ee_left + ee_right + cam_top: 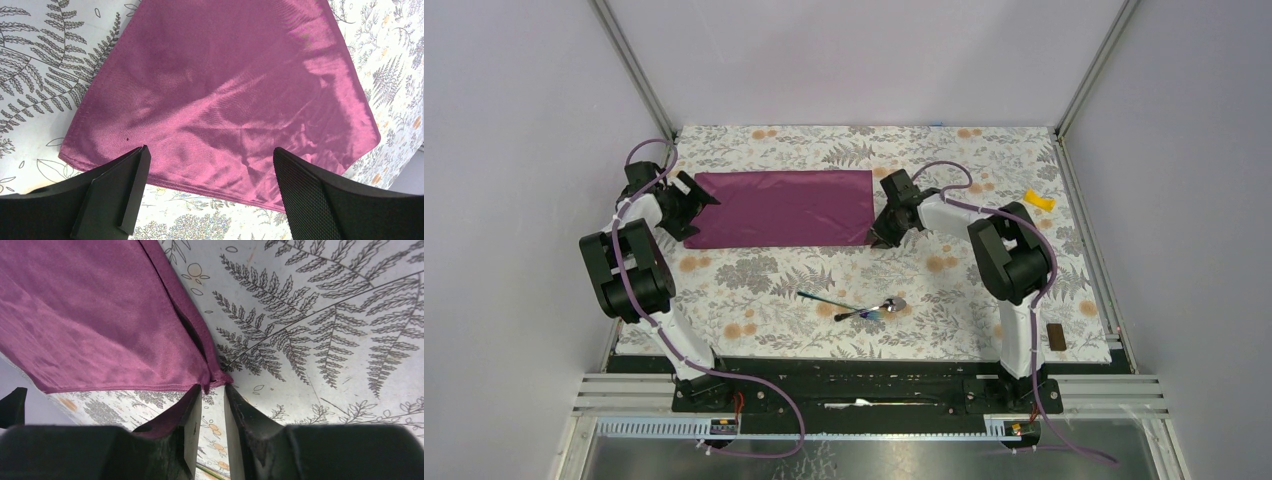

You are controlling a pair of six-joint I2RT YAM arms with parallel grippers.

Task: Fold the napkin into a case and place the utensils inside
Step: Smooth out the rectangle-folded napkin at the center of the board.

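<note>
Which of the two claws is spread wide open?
The left claw, its fingers far apart above the napkin. The right claw has its fingers close together at a napkin corner.

Both arms reach into the upper half of the frame.
The left gripper [210,157] gapes wide; the right gripper [213,390] is slightly open at the napkin's corner.

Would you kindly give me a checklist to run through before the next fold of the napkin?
1. Right tool closed on the near right corner of the napkin: not yet, still slightly open.
2. Left tool gripping the napkin: not ok, open over its left edge.
3. Napkin flat on the tablecloth: ok.
4. Spoon and blue-handled utensil clear of the napkin: ok.
5. Both cloth layers between the right fingers: cannot tell.
</note>
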